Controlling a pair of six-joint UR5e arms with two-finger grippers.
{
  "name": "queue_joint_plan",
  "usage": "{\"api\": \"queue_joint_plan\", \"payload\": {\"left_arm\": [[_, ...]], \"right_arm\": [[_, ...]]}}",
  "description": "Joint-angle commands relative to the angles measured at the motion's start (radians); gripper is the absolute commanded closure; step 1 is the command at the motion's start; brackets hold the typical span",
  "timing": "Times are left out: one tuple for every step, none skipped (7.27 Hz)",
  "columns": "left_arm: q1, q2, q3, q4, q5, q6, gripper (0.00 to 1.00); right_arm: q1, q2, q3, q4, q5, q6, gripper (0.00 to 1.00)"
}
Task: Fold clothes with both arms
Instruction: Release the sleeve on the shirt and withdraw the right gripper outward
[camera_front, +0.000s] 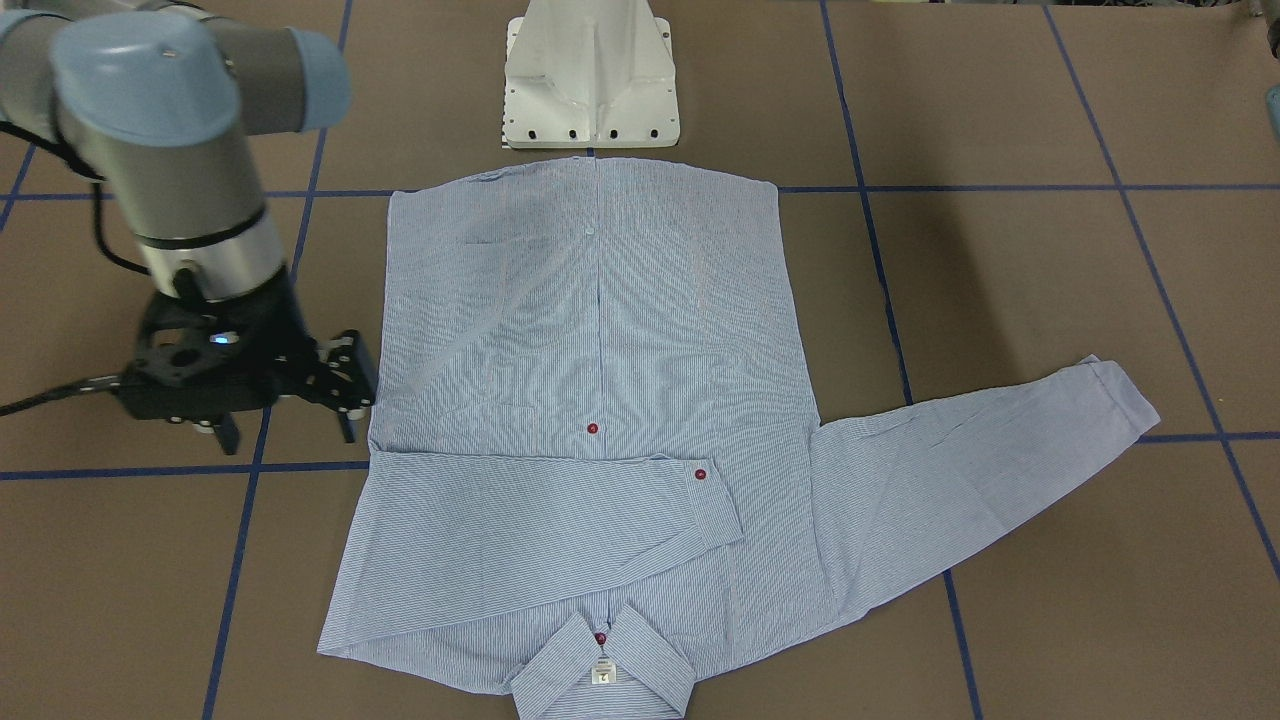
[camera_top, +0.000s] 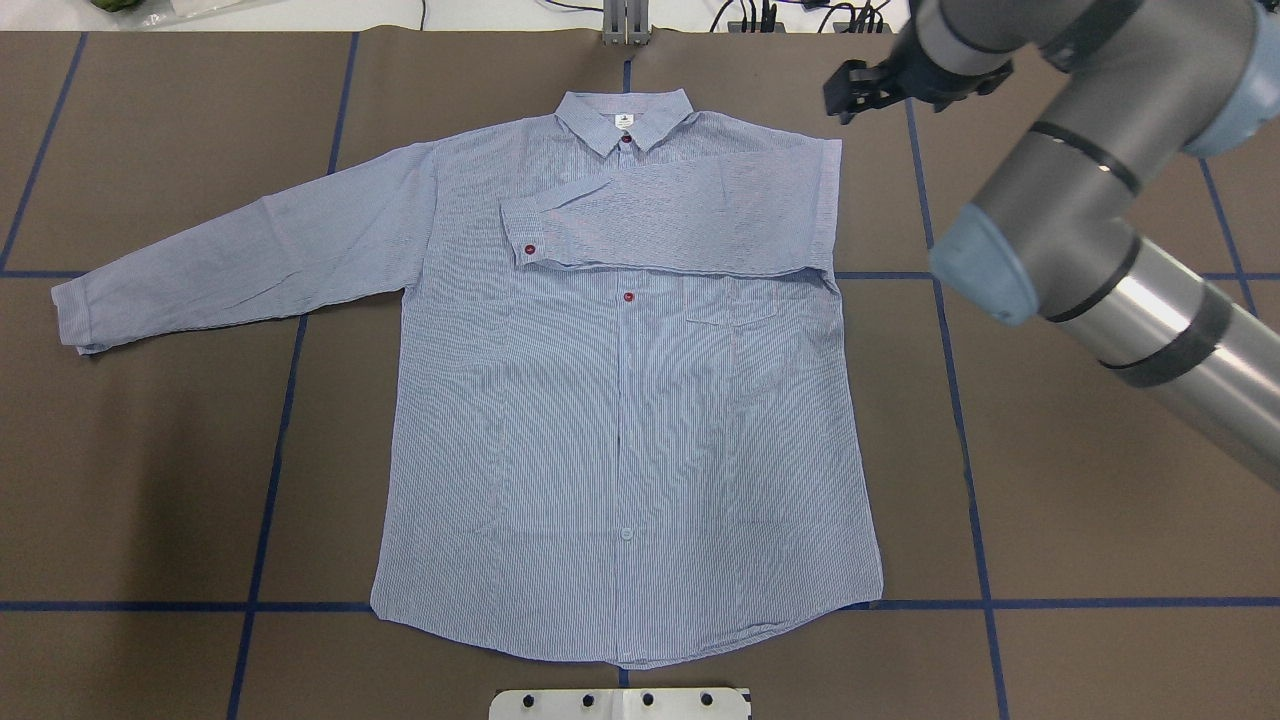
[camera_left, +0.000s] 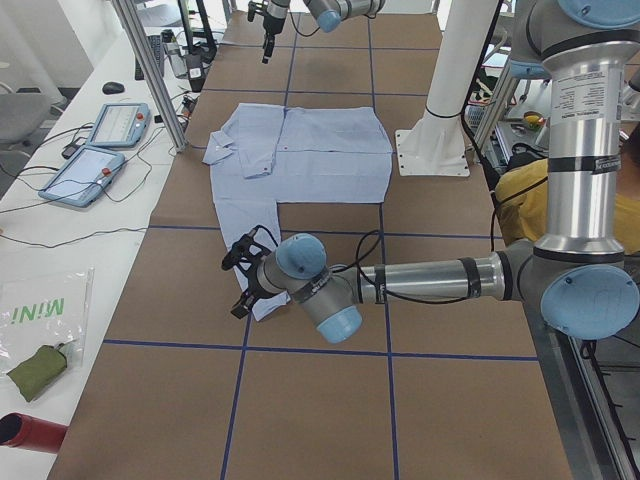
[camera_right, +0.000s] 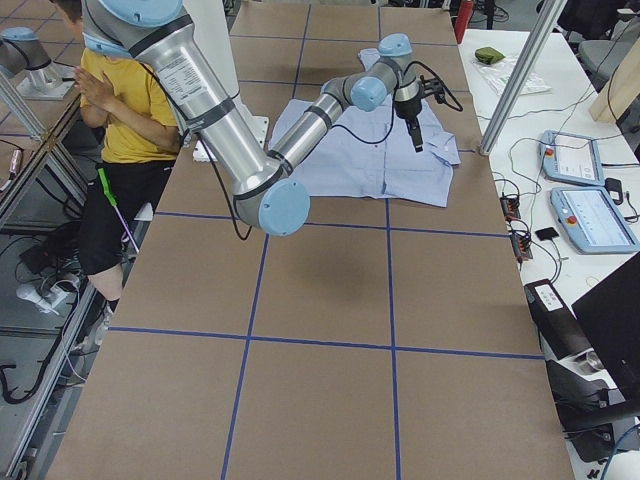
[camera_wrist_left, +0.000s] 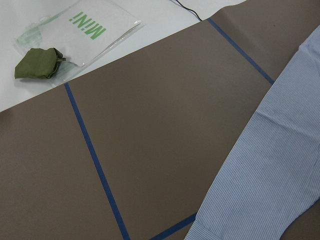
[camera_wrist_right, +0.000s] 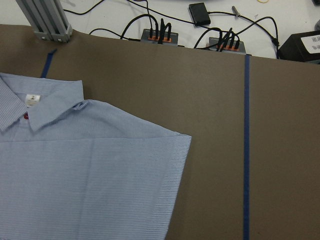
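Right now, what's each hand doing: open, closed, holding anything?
Left hand: open, holding nothing; it shows only in the left side view.
Right hand: looks open, holding nothing, beside the shirt.

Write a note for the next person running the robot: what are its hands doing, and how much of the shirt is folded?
Right gripper: looks open and empty, beside the shirt near its shoulder.
Left gripper: by the cuff of the spread-out sleeve; it is open.
Done: the sleeve on the robot's right is folded across the chest.
To do: fold the other sleeve, then the body.
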Motion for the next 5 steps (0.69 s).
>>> {"api": "queue_joint_plan", "payload": {"left_arm": [[0.072, 0.001, 0.155, -0.273, 0.006, -0.255, 0.00], [0.114, 0.001, 0.162, -0.307, 0.059, -0.329, 0.00], [0.203, 0.001, 0.165, -0.345, 0.145, -0.426, 0.00], [0.269, 0.001, 0.171, -0.410, 0.191, -0.567, 0.03], [0.347, 0.001, 0.194, -0.475, 0.271, -0.678, 0.07]], "right_arm": [[0.218, -0.219, 0.038, 0.084, 0.252, -0.280, 0.00], [0.292, -0.331, 0.038, 0.168, 0.326, -0.380, 0.00], [0.327, -0.402, 0.038, 0.239, 0.353, -0.392, 0.00], [0.332, -0.436, 0.038, 0.281, 0.353, -0.392, 0.00], [0.332, -0.438, 0.038, 0.286, 0.353, -0.390, 0.00]]}}
